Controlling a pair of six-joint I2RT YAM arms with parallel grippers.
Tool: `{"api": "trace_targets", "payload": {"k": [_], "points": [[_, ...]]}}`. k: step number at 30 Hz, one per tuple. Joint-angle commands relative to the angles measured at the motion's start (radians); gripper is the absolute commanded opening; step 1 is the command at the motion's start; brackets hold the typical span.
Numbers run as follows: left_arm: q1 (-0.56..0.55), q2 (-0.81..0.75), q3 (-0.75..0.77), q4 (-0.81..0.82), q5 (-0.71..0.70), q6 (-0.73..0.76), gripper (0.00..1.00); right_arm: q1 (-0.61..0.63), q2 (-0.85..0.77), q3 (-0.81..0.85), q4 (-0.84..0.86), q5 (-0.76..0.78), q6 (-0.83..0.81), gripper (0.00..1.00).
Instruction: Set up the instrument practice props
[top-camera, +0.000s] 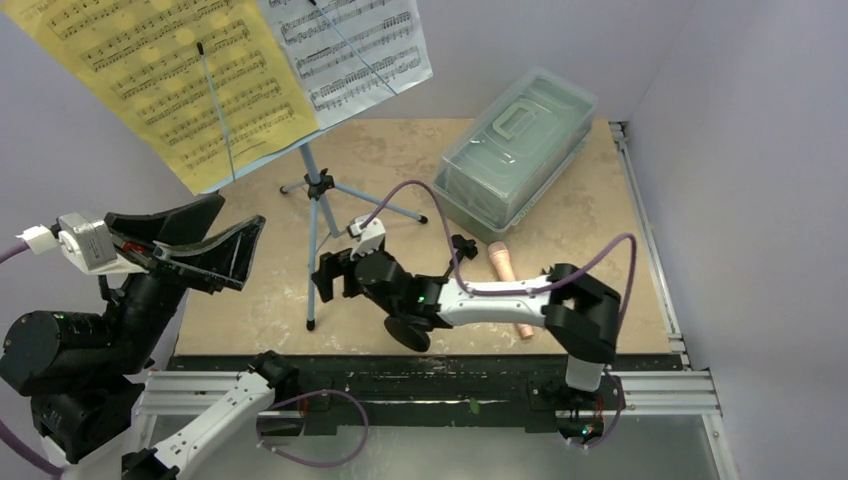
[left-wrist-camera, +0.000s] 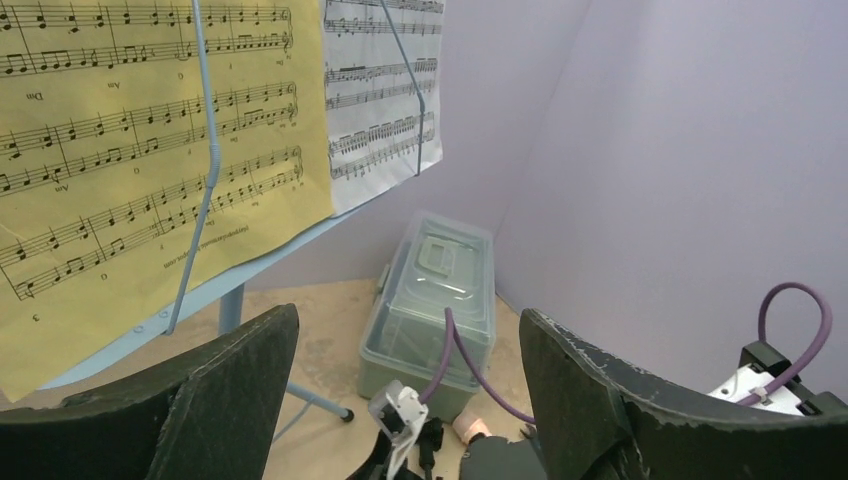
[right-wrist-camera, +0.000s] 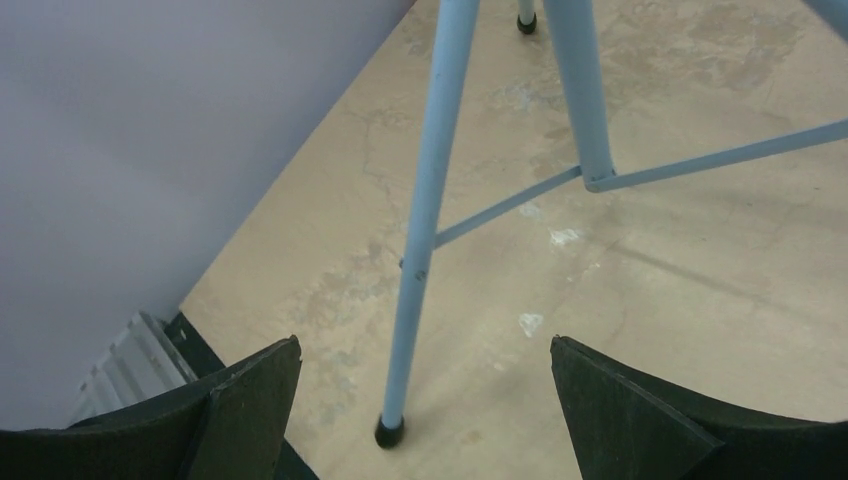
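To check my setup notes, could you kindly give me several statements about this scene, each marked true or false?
1. The yellow music sheet rests on the light blue tripod music stand. True.
2. The peach-pink toy microphone stands upright. False: it lies flat on the tan table.
3. The right gripper is clamped on a stand leg. False: it is open, gripping nothing.
4. The clear lidded plastic box has its lid on. True.

I see my left gripper (left-wrist-camera: 408, 318) spread wide, the clear lidded box (left-wrist-camera: 440, 290) straight ahead of it, the yellow music sheet (left-wrist-camera: 150, 150) above its left finger.
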Motion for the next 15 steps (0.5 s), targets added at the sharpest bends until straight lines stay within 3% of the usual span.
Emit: {"api": "trace_targets", "payload": {"k": [1,6,15], "points": [[-0.001,0.015,0.08,-0.119,0.043,0.029,0.8,0.06,0.123,0.178,-0.022,0.206,0.13,0.99],[-0.001,-0.002,0.079,-0.133,0.099,0.018,0.8,0.09,0.268,0.342,-0.123,0.351,0.212,0.88],[-0.001,-0.047,0.032,-0.097,0.232,-0.046,0.79,0.089,0.469,0.567,-0.156,0.436,0.167,0.76]]}}
